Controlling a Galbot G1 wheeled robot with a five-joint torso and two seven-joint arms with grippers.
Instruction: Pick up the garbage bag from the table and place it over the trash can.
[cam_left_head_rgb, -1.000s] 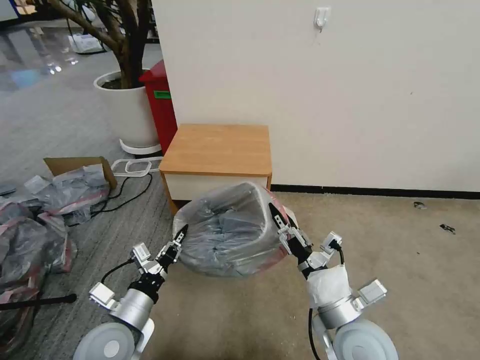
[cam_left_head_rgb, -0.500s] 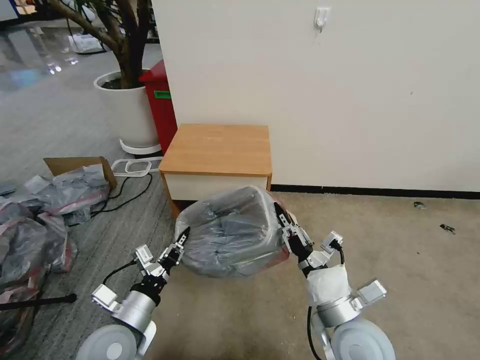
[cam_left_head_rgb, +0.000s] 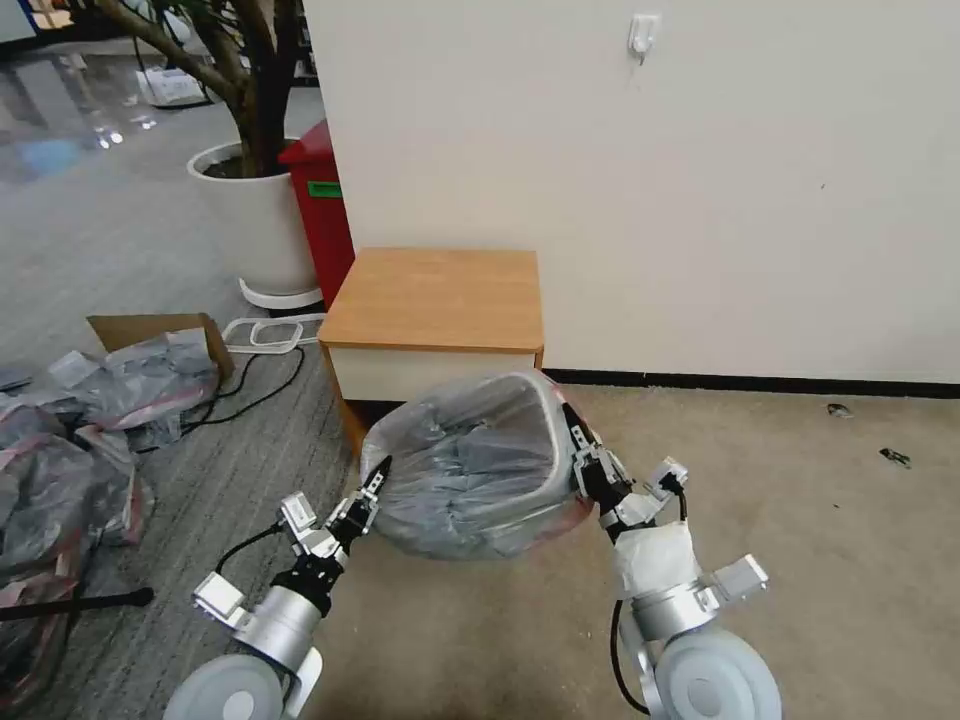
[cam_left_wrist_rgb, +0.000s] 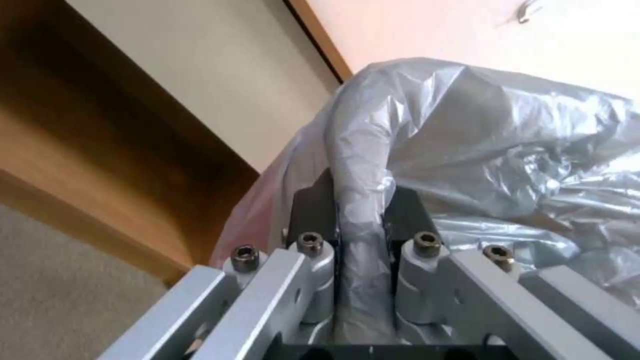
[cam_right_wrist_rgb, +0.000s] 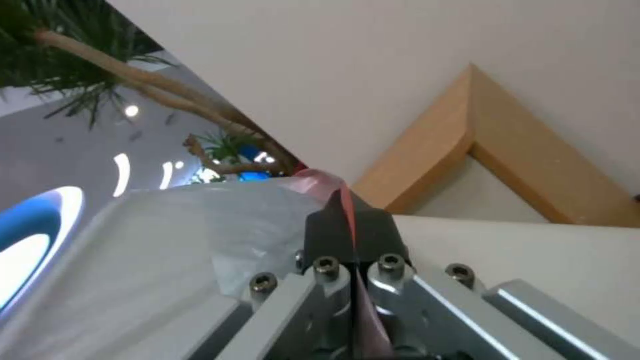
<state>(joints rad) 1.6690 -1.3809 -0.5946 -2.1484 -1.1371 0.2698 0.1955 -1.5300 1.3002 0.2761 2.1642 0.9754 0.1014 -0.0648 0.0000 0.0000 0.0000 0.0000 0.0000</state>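
Cream wall (cam_left_head_rgb: 700, 180) with a white hook (cam_left_head_rgb: 643, 36) and black skirting (cam_left_head_rgb: 760, 383); beige carpet (cam_left_head_rgb: 850, 520) meets grey flooring (cam_left_head_rgb: 110, 240). A potted tree (cam_left_head_rgb: 250, 210), red bin (cam_left_head_rgb: 322, 210) and cardboard box (cam_left_head_rgb: 155, 332) stand at left.

Right end effector (cam_right_wrist_rgb: 351, 227) clamped on garbage bag (cam_right_wrist_rgb: 200, 235) rim, table (cam_right_wrist_rgb: 453, 145) beyond.

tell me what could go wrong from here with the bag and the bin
1. The left gripper pinches the trash can's rim through the garbage bag, and the right gripper only the thin pink rim; either could slip or tear under tension.
2. The bag is stretched over the trash can, which looks tilted beside the table; uneven pulling might tip it.
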